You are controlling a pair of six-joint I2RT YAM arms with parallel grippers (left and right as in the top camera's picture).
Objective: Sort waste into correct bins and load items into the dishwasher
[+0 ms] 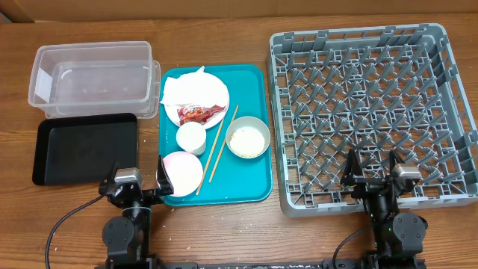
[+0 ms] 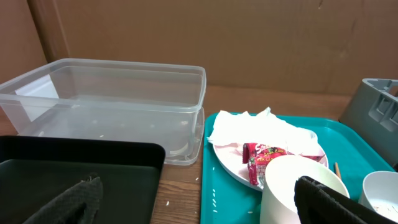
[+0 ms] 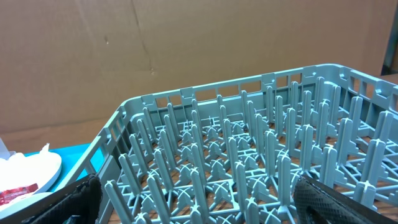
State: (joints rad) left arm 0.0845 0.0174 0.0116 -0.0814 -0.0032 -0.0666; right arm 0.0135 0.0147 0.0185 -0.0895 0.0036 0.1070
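Clear tub (image 1: 93, 78), black tray (image 1: 86, 148): adjacent, similar footprint; you risk misbinning.

Left gripper (image 1: 138, 173): fingers spread, nothing held, at near edge of teal tray (image 1: 254, 175), one finger over pink plate (image 1: 183, 170). Straight descent could clip rim.

White plate (image 1: 218, 93): napkin (image 1: 181, 86) and red wrapper (image 1: 200, 113) touching. Pinch one, you may drag other.

Bowl (image 1: 248, 137): grains (image 1: 245, 140) inside, possibly stuck, too small to tell. Tilt spills them.

Chopsticks (image 1: 222, 143): flat, thin; could slip through rack (image 1: 373, 112) lattice.

Right gripper (image 1: 371, 173): fingers spread, empty, over rack's near edge. Pegs may snag.

Clear glossy plastic tub (image 1: 93, 78); wooden table (image 1: 246, 224)
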